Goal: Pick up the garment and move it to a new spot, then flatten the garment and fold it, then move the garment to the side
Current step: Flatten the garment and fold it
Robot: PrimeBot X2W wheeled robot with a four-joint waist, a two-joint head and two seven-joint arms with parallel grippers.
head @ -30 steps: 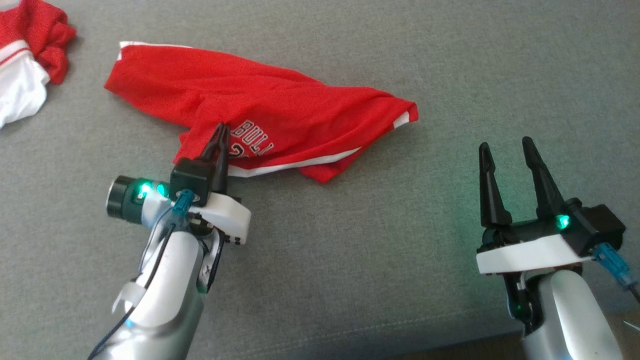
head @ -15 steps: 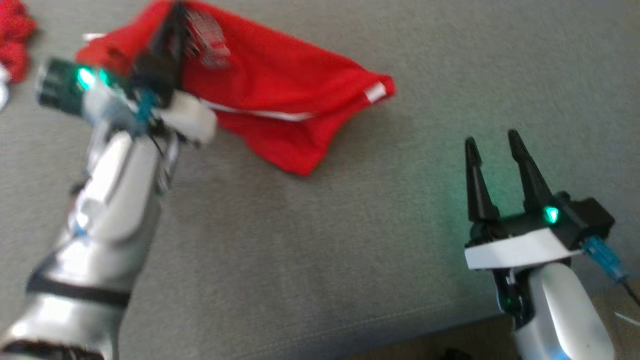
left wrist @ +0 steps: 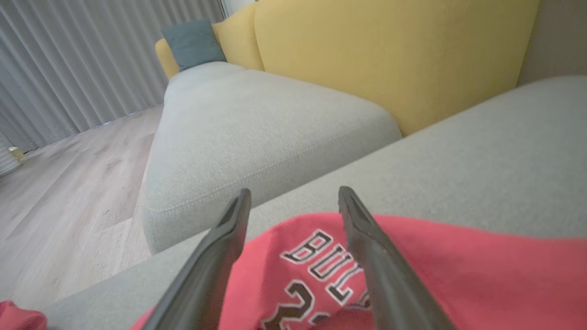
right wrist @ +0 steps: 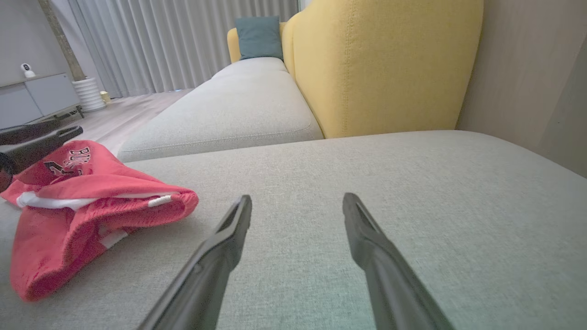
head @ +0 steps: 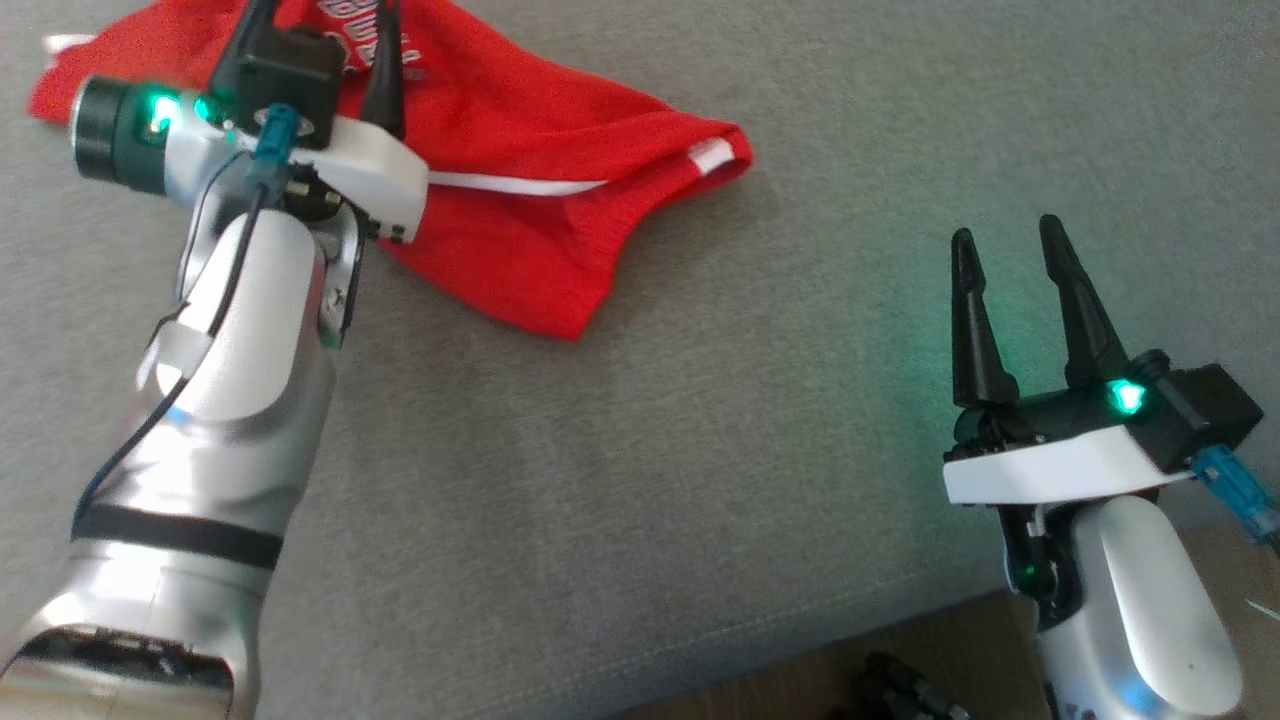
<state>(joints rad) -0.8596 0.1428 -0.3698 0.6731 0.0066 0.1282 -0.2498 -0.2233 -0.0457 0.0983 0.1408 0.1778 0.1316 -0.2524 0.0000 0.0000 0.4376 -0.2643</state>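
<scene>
Red jersey, rumpled on grey sofa seat; left gripper spread over its print, right gripper spread, well apart. Risk: pinching here bunches several layers

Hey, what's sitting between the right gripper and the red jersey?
Nothing: just bare grey sofa cushion lies between the right gripper and the red jersey, as the head view and right wrist view show.

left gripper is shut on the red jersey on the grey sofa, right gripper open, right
No: the left gripper is open, fingers apart over the red jersey, as the left wrist view shows. It does lie on the grey sofa, and the right gripper is open.
</scene>
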